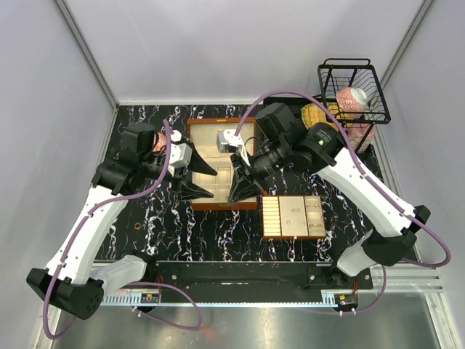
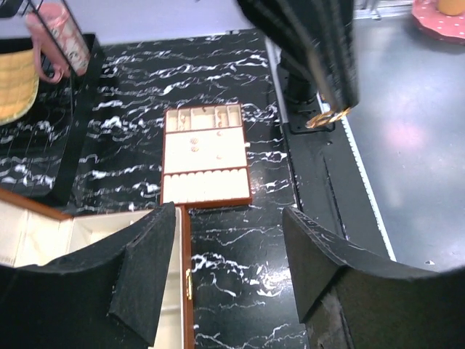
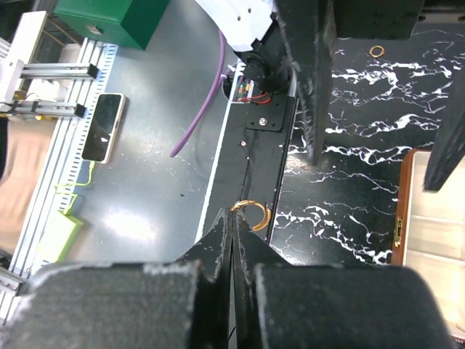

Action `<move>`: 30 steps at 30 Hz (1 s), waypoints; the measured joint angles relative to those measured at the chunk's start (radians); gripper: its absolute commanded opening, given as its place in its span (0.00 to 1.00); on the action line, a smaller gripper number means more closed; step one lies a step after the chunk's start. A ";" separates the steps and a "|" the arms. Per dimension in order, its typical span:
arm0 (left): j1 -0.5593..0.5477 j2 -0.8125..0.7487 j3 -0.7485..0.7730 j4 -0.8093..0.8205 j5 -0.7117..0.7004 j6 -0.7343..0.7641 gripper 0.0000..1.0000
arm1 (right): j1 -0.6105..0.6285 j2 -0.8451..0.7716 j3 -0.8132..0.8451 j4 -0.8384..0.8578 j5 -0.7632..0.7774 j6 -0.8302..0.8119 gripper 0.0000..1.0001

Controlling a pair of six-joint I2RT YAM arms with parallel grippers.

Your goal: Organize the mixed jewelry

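Note:
My right gripper (image 3: 234, 218) is shut on a small gold hoop ring (image 3: 252, 211), pinched at the fingertips. In the top view this gripper (image 1: 237, 199) hangs over the front edge of the brown wooden box (image 1: 218, 120). The left wrist view shows the hoop (image 2: 327, 117) at its tip. My left gripper (image 1: 212, 184) is open and empty above the box's front part; its jaws (image 2: 229, 215) stand wide apart over the box edge (image 2: 185, 276). A tiny coppery ring (image 1: 138, 227) lies on the black table at the left; it also shows in the right wrist view (image 3: 376, 51).
The flat cream compartment tray (image 1: 293, 234) lies right of the box's front; in the left wrist view the tray (image 2: 205, 202) holds tiny bits. A black wire basket (image 1: 354, 67) with a pink mug (image 1: 352, 98) stands at the back right, a yellow item (image 1: 314, 114) beside it.

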 measured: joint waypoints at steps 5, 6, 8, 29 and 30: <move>-0.050 0.003 0.026 -0.005 0.039 0.040 0.65 | -0.001 0.074 0.077 -0.034 -0.045 0.002 0.00; -0.056 0.003 0.032 -0.005 0.043 0.046 0.65 | -0.002 0.091 0.095 -0.039 -0.052 0.002 0.00; -0.062 0.003 0.037 -0.005 0.053 0.059 0.65 | -0.002 0.114 0.115 -0.045 -0.058 0.004 0.00; -0.102 0.012 0.038 -0.004 0.082 0.084 0.53 | -0.002 0.151 0.172 -0.076 -0.077 0.005 0.00; -0.103 0.012 0.038 -0.004 0.083 0.084 0.53 | -0.003 0.151 0.172 -0.076 -0.077 0.005 0.00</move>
